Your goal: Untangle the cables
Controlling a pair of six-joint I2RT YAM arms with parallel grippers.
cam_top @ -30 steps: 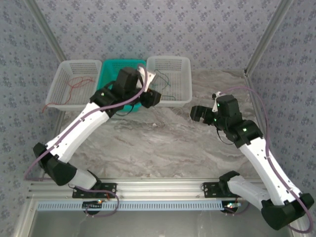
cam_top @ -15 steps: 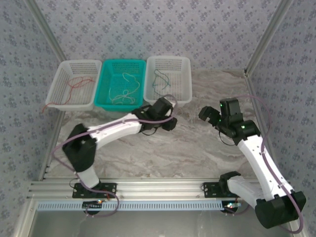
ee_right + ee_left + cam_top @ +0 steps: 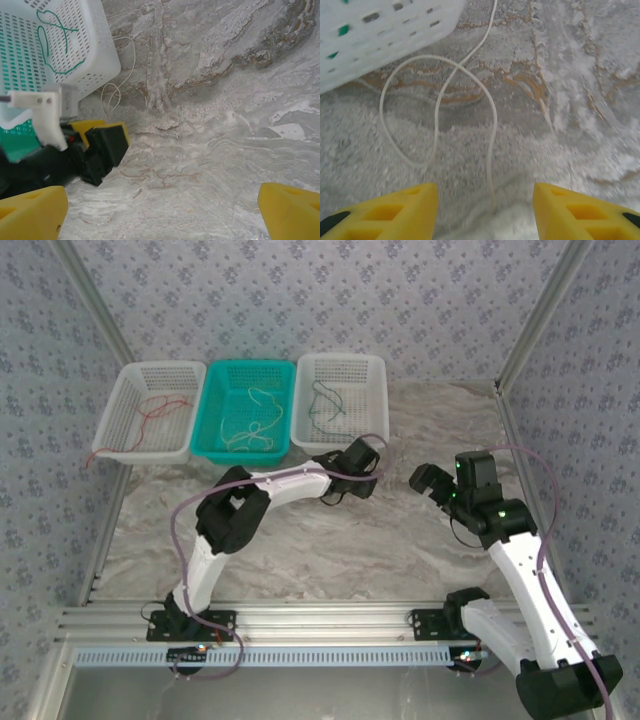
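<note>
Thin whitish cable (image 3: 436,120) lies looped on marble tabletop (image 3: 580,100).

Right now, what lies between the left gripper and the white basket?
A pale cable, looped on the marble table beside the white basket, seen in the left wrist view.

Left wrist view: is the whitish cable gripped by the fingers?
No, the whitish cable lies loose on the table before the open left gripper.
</note>
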